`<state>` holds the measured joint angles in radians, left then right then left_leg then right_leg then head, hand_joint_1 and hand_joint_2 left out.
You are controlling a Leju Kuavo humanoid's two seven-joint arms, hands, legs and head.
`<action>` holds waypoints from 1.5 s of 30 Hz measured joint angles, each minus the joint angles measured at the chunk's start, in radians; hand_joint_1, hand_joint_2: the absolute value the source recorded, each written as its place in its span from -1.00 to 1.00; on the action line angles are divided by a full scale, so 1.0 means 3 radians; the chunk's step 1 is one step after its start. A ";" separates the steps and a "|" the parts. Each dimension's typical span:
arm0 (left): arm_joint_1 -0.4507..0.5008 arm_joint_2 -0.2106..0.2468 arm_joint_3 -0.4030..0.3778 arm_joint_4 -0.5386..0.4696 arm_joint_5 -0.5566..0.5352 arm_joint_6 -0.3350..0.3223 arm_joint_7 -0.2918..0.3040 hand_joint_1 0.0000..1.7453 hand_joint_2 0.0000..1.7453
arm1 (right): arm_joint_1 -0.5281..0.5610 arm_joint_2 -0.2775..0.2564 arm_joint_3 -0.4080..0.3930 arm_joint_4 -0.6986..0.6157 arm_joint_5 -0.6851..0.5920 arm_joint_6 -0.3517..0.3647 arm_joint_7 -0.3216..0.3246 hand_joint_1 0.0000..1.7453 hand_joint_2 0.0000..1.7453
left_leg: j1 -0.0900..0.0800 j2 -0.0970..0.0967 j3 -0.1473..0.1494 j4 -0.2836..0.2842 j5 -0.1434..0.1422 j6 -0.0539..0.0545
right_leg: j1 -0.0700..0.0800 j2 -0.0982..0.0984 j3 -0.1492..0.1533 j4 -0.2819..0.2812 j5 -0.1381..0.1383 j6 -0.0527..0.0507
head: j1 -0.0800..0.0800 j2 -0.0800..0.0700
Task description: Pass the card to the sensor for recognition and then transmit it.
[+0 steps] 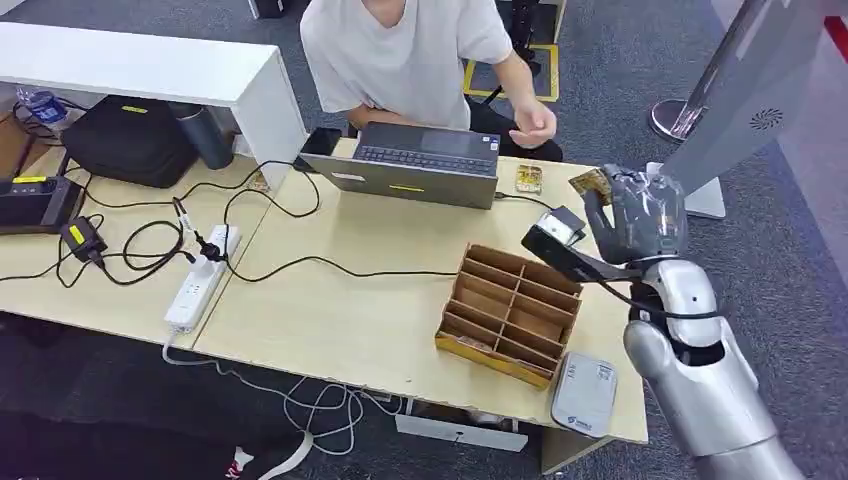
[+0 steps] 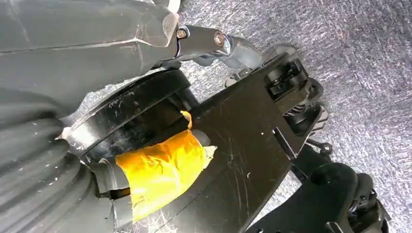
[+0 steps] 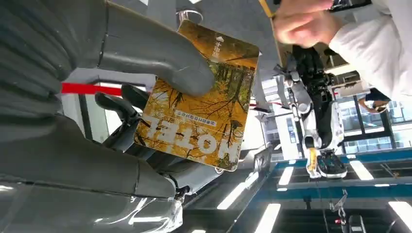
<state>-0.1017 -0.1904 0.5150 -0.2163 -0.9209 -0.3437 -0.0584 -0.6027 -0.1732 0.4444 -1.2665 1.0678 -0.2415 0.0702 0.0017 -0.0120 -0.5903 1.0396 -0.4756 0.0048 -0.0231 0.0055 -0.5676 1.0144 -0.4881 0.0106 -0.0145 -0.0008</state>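
Above table, right hand [image 1: 640, 215] pinching one card [image 3: 199, 111]

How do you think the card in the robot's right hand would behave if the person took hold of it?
The card looks flat and unbent while the right hand pinches it by one part, so it is probably stiff. Being thin, it is likely light. Its printed face seems glossy, so it could slip from a loose pinch.
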 joint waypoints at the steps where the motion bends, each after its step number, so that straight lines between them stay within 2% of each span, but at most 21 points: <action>1: 0.0002 0.0000 0.0000 0.0000 0.0010 -0.0003 -0.0011 -1.00 1.00 | 0.0058 -0.0041 -0.0008 -0.0019 0.0020 -0.0045 -0.0019 1.00 1.00 | 0.0000 -0.0001 0.0000 0.0000 0.0000 0.0000 | 0.0000 0.0000 0.0000 -0.0001 0.0000 0.0000 | -0.0001 0.0000; 4: 0.0011 0.0003 0.0000 0.0000 0.0041 -0.0004 -0.0042 -1.00 1.00 | 0.0331 -0.0217 -0.0094 -0.0118 0.0129 -0.0259 -0.0107 1.00 1.00 | 0.0000 -0.0015 -0.0006 0.0001 0.0000 0.0000 | 0.0000 -0.0015 0.0002 -0.0002 -0.0002 0.0002 | 0.0001 0.0000; 8: 0.0016 0.0012 0.0000 0.0000 0.0046 -0.0003 -0.0056 -1.00 1.00 | 0.0649 -0.0422 -0.0219 -0.0237 0.0370 -0.0444 -0.0117 1.00 1.00 | -0.0001 -0.0014 -0.0007 0.0002 -0.0001 0.0002 | -0.0001 -0.0014 0.0000 -0.0003 -0.0001 0.0002 | 0.0001 0.0000; 12: 0.0017 0.0017 0.0000 0.0000 0.0047 -0.0001 -0.0057 -1.00 1.00 | 0.0937 -0.0582 -0.0375 -0.0360 0.0394 -0.0548 -0.0117 1.00 1.00 | -0.0001 -0.0014 -0.0008 0.0002 -0.0001 0.0002 | -0.0001 -0.0014 0.0000 -0.0003 -0.0001 0.0002 | 0.0000 0.0000; 17: 0.0017 0.0017 0.0000 0.0000 0.0055 -0.0001 -0.0057 -1.00 1.00 | 0.1096 -0.0678 -0.0471 -0.0441 0.0395 -0.0572 -0.0116 1.00 1.00 | -0.0001 -0.0009 -0.0006 0.0001 -0.0001 0.0002 | 0.0000 -0.0009 -0.0001 -0.0002 -0.0001 0.0002 | 0.0000 0.0000; 27: 0.0019 0.0018 0.0000 0.0000 0.0086 0.0015 -0.0062 -1.00 1.00 | 0.1496 -0.0703 -0.0699 -0.0731 0.0244 -0.0646 -0.0247 1.00 1.00 | -0.0001 -0.0009 -0.0007 0.0000 -0.0001 0.0002 | 0.0000 -0.0010 -0.0002 -0.0002 -0.0002 0.0002 | 0.0000 0.0000; 30: 0.0021 0.0017 0.0000 0.0000 0.0104 0.0017 -0.0066 -1.00 1.00 | 0.1613 -0.0697 -0.0721 -0.0804 0.0216 -0.0670 -0.0354 1.00 1.00 | -0.0001 -0.0011 -0.0008 0.0000 -0.0001 0.0002 | 0.0000 -0.0012 -0.0001 -0.0002 -0.0002 0.0002 | 0.0000 0.0000; 35: 0.0020 0.0018 -0.0001 0.0000 0.0116 0.0014 -0.0066 -1.00 1.00 | 0.1860 -0.0600 -0.0650 -0.0830 0.0306 -0.0767 -0.0455 1.00 1.00 | -0.0001 -0.0010 -0.0008 -0.0001 -0.0001 0.0002 | 0.0000 -0.0011 -0.0001 -0.0001 -0.0002 0.0002 | 0.0000 0.0000; 45: 0.0019 0.0019 -0.0023 0.0000 0.0123 0.0005 -0.0056 -1.00 1.00 | 0.2031 -0.0451 -0.0458 -0.0652 0.0338 -0.0877 -0.0423 1.00 1.00 | -0.0001 -0.0010 -0.0008 -0.0001 -0.0001 0.0002 | 0.0000 -0.0011 -0.0001 -0.0001 -0.0002 0.0002 | 0.0000 0.0000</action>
<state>-0.0960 -0.1846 0.5081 -0.2163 -0.8839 -0.3422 -0.0752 0.0066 -0.3087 0.3071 -1.4622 1.1692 -0.5047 -0.0568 0.0016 -0.0151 -0.5926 1.0394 -0.4759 0.0053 -0.0232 0.0021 -0.5680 1.0140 -0.4888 0.0111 -0.0145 -0.0008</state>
